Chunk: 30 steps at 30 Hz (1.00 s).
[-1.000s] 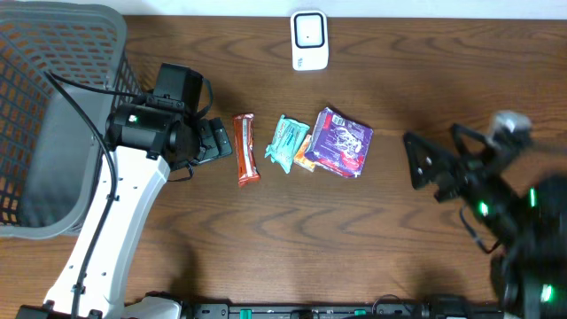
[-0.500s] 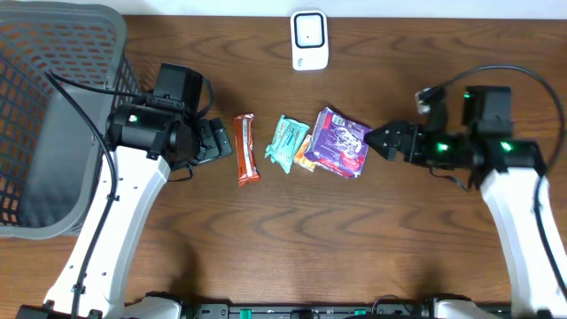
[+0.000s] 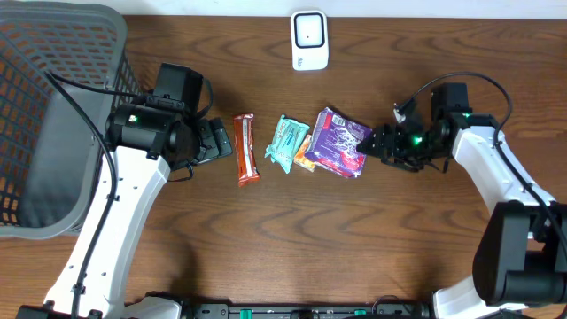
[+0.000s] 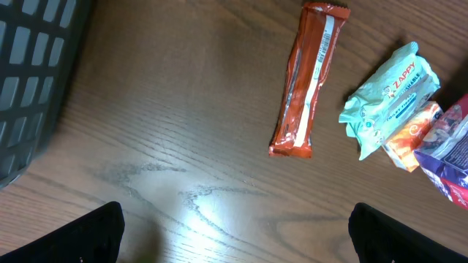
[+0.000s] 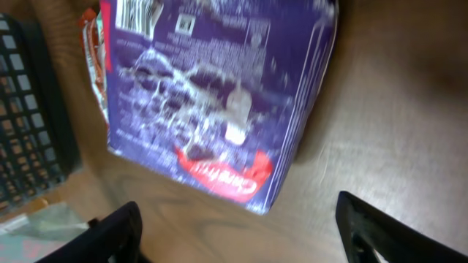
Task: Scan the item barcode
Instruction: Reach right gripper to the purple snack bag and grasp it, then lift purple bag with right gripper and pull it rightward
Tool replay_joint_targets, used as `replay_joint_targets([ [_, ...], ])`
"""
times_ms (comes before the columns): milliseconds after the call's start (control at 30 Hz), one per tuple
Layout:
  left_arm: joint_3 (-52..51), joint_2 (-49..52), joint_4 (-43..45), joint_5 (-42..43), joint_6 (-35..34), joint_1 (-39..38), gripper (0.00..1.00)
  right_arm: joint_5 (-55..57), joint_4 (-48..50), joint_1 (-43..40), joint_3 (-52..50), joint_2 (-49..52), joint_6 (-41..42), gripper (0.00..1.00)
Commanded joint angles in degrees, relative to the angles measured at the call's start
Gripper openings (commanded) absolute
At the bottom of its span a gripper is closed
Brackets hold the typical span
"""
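Right gripper (image 3: pixel 379 142) jaws wide at right edge of purple pack (image 3: pixel 339 142), gripping nothing, left gripper (image 3: pixel 220 142) wide open and empty beside orange bar (image 3: pixel 245 149), scanner (image 3: pixel 309 40) at back edge of table (image 3: pixel 266 248)

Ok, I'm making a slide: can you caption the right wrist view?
Open right pincer just short of the purple packet, barcode facing up, on the wooden table.

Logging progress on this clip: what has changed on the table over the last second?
The right gripper swung in from the far right to the right edge of the purple packet, jaws open, nothing held. The left gripper, snack bar, teal pack, packet and white scanner stayed put.
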Motion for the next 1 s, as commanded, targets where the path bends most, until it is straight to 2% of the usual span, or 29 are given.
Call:
replay_joint_targets([
  [0, 0.39, -0.31, -0.26, -0.50, -0.72, 0.17, 0.98, 0.92, 2.38, -0.04, 0.79, 2.62, -0.37, 0.75],
  [167, 0.39, -0.31, -0.26, -0.52, -0.72, 0.17, 0.98, 0.72, 5.38, 0.13, 0.79, 6.73, 0.79, 0.75],
  [267, 0.39, -0.31, -0.26, -0.52, -0.72, 0.17, 0.98, 0.72, 6.10, 0.11, 0.79, 8.59, -0.13, 0.61],
  [400, 0.39, -0.31, -0.26, -0.52, -0.72, 0.17, 0.98, -0.68, 6.78, 0.11, 0.92, 8.72, -1.95, 0.66],
  [600, 0.39, -0.31, -0.26, -0.52, -0.72, 0.17, 0.98, -8.35, 8.24, 0.13, 1.16, 7.23, -1.66, 0.61],
  [700, 0.39, -0.31, -0.26, -0.52, -0.72, 0.17, 0.98, -8.24, 8.20, 0.39, 1.14, 6.97, 0.66, 0.57],
  [867, 0.39, -0.31, -0.26, -0.52, -0.72, 0.17, 0.98, -0.22, 8.37, 1.55, 0.74, 7.13, 0.83, 0.57],
  [967, 0.39, -0.31, -0.26, -0.52, -0.72, 0.17, 0.98, -0.13, 9.29, 2.73, -0.24, 7.21, 0.83, 0.54],
])
